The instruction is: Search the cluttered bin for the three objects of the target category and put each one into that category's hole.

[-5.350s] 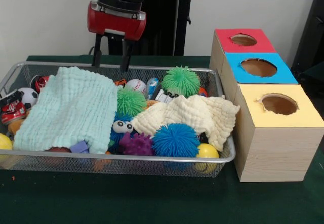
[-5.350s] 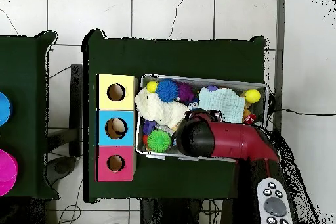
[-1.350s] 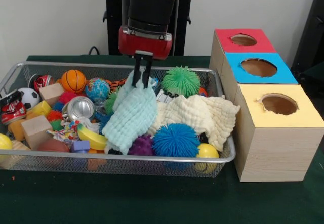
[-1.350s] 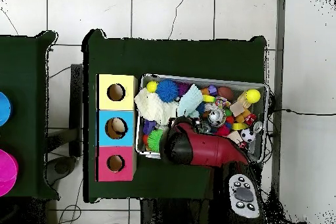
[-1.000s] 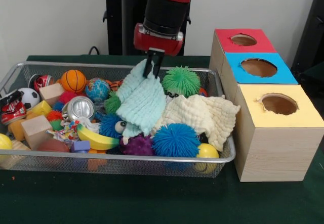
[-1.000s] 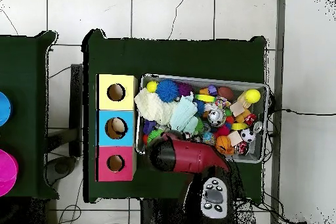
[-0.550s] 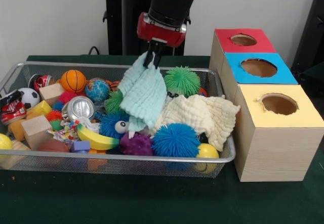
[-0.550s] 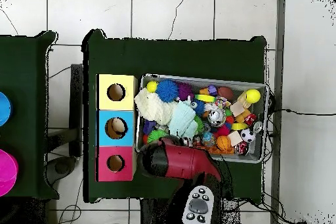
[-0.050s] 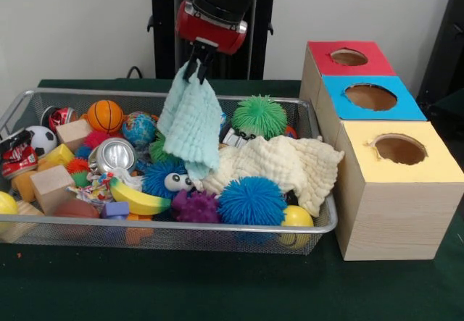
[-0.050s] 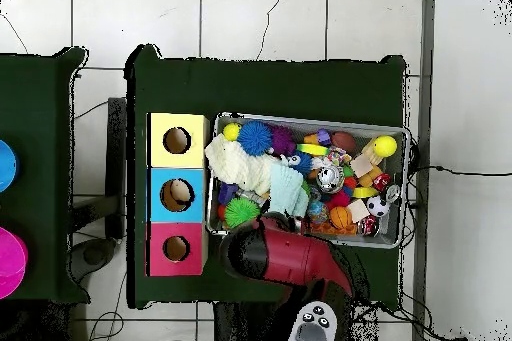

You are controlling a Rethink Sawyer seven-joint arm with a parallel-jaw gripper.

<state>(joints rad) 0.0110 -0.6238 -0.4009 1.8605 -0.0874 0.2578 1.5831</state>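
Gripper [image 9: 196, 71] swung back left, pinching mint cloth [image 9: 191, 124]; drop it clear of uncovered toys, inside bin [image 9: 319, 223].

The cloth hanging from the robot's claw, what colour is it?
Pale mint green cloth, clearest in the front view, pinched by the gripper.

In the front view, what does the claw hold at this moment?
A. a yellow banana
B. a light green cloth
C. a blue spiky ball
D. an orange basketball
B: the claw is closed on the top of the light green cloth, which hangs from it above the bin.
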